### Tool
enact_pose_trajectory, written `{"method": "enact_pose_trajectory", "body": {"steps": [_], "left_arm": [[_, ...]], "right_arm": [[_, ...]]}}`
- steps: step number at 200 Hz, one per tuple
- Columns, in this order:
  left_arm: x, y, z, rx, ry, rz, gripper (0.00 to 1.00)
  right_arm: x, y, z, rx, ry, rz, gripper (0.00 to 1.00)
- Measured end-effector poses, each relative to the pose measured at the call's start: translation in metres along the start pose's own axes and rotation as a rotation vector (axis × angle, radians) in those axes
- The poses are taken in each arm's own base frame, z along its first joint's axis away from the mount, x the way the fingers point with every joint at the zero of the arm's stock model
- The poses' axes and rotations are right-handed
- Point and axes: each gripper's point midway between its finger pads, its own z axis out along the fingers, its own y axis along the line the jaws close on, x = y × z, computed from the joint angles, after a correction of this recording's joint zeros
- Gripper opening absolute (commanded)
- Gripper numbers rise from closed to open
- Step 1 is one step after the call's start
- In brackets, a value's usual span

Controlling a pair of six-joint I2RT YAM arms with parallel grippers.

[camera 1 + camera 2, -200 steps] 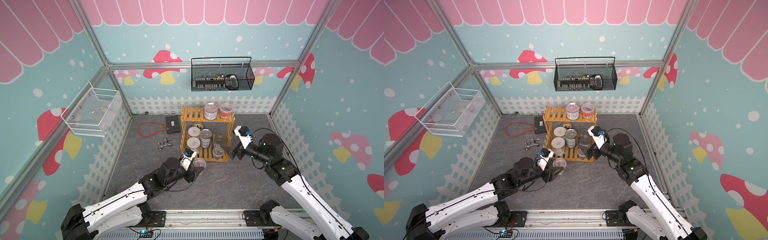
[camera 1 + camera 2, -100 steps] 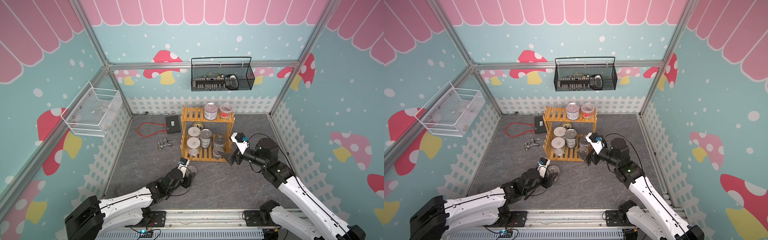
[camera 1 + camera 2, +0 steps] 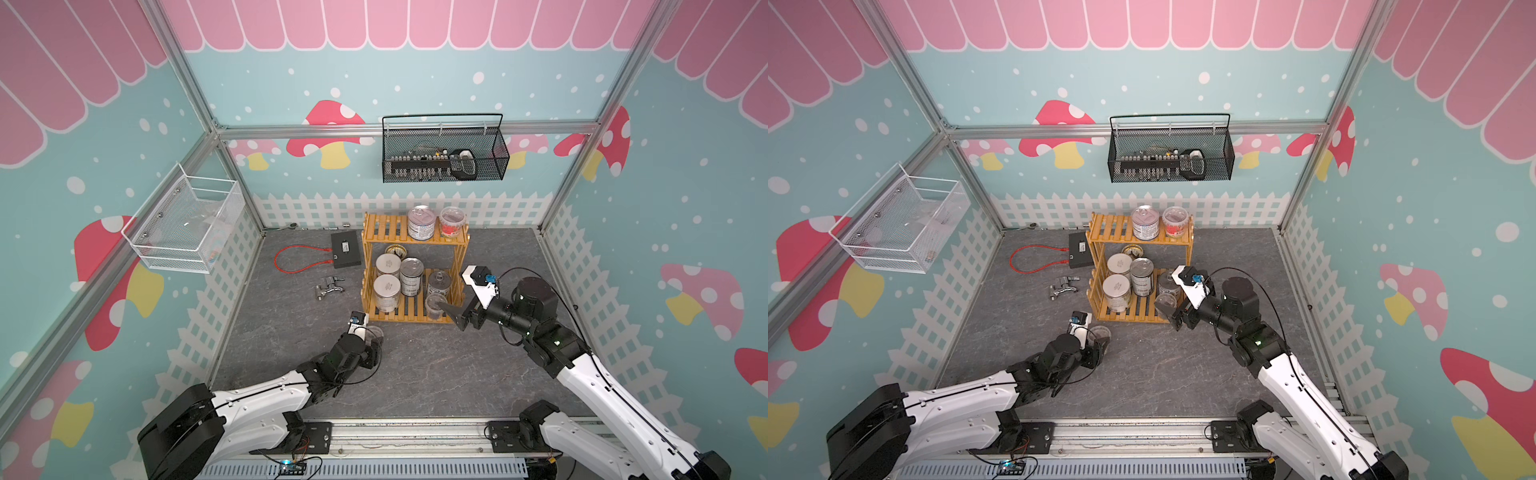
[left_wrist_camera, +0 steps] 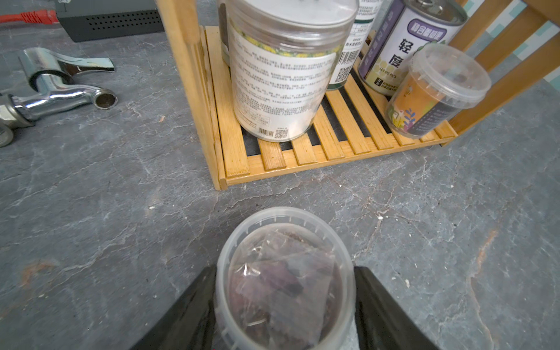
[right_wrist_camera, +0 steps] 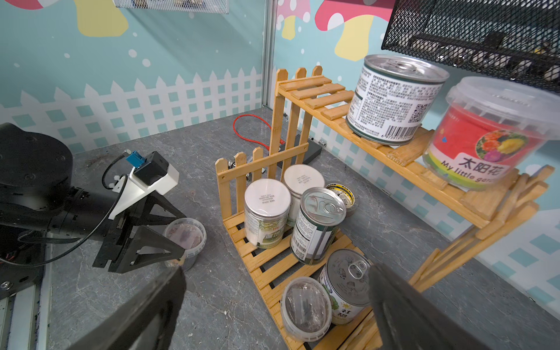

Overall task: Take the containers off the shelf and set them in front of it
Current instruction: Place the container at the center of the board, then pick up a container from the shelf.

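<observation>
**Containers: one clear tub down in front, the others on the shelf**

The clear tub (image 5: 185, 232) with the dark packet inside is low on the grey floor (image 4: 121, 212), just in front of the shelf (image 3: 382, 226) near the front corner on the left arm's side; its base appears to rest on the floor, though the contact itself is hard to see; the left gripper (image 4: 285, 272) pinches it, one black finger against each side of the wall below the lid rim

The step in hand reads as the set-down and release; done well, the tub should stand flat before the fingers part, the fingers should open evenly so neither drags the thin wall, and the arm should back off along its own line; room is needed beside it for the cans to come

The left arm lies stretched low and forward, wrist tilted downward; the right arm comes in from the other side, angled down at the lower tier; the right gripper (image 5: 275, 272) is spread wide and holds nothing, facing the front tub (image 5: 306, 306); a pull-tab tin (image 5: 345, 281) stands just beside that tub, so a close there should catch the tub alone; the white-lidded cans (image 5: 266, 197) stand further along the same tier
</observation>
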Motion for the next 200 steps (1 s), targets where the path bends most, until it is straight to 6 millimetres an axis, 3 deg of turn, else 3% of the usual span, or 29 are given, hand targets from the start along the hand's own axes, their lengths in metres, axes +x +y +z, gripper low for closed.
{"method": "enact_pose_trajectory", "body": {"steps": [62,101,125,166,200], "left_arm": [[-0.001,-0.001,-0.004,0.009,0.001,-0.031,0.98],[-0.027,-0.008,-0.018,0.041,-0.063,-0.022,0.99],[-0.074,-0.024,-0.033,0.073,-0.148,0.019,0.99],[-0.199,-0.063,-0.072,0.149,-0.367,0.115,0.99],[-0.268,-0.088,-0.072,0.189,-0.449,0.217,0.99]], "right_arm": [[-0.002,-0.003,-0.002,0.019,-0.004,-0.011,0.99],[-0.001,-0.004,-0.002,0.026,0.001,-0.009,0.99],[0.001,-0.006,-0.003,0.039,0.012,-0.005,0.99],[-0.009,-0.012,-0.007,0.073,0.001,-0.01,0.99],[-0.027,-0.023,-0.013,0.129,-0.022,-0.014,0.99]]}}
